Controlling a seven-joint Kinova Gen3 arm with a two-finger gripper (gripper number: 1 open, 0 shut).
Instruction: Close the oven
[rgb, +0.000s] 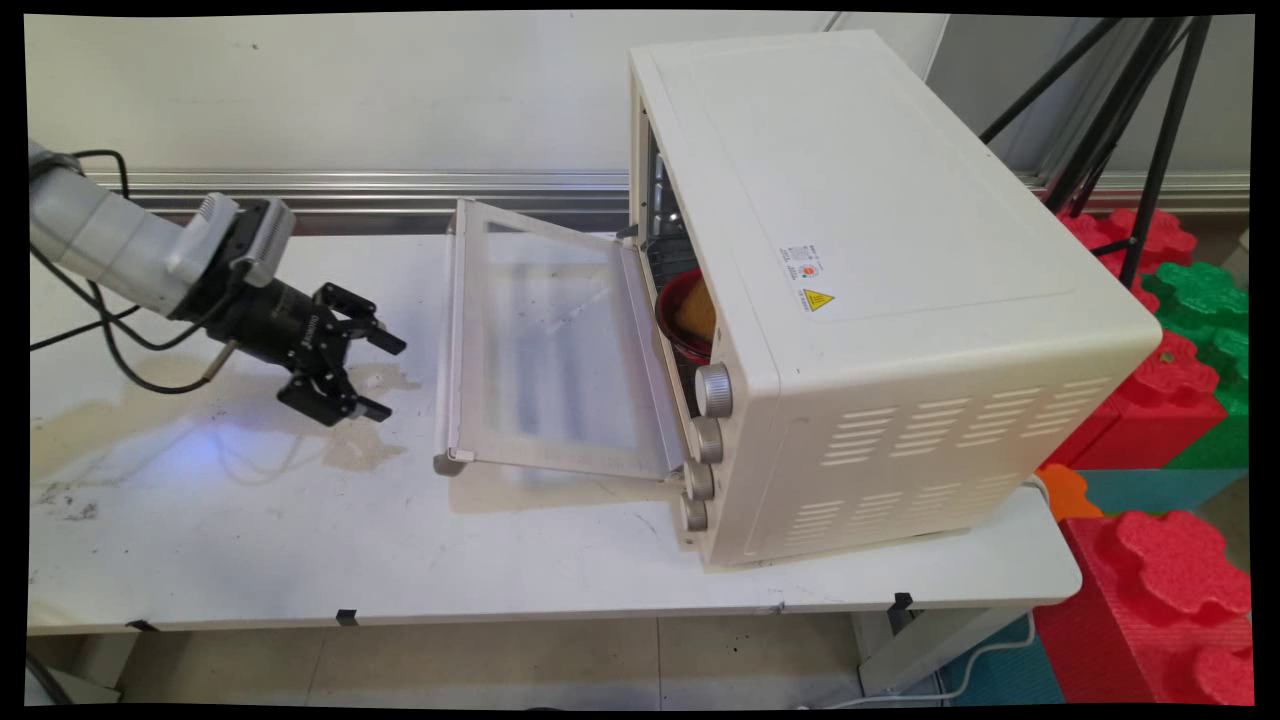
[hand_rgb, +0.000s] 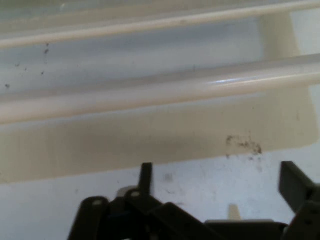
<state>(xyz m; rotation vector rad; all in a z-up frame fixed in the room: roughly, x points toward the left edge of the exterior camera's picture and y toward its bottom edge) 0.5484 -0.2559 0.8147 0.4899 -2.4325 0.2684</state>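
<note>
Empty end effector (rgb: 383, 376), wide open.

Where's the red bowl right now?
In the main view, the red bowl sits inside the toaster oven, just behind its open door, right of centre. The tool hangs open left of the door, apart from it.

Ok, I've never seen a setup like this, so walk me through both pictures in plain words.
This is a white robot arm ending in a black two-finger claw. The main view looks down on a white table from above. The hand view comes from a camera on the arm's hand, so you see the fingers rising from the bottom. On the table stands a cream toaster oven with its glass door folded down. Inside sits a red bowl with something yellowish in it. The claw is open, holds nothing, and hangs just short of the door's handle.
</note>
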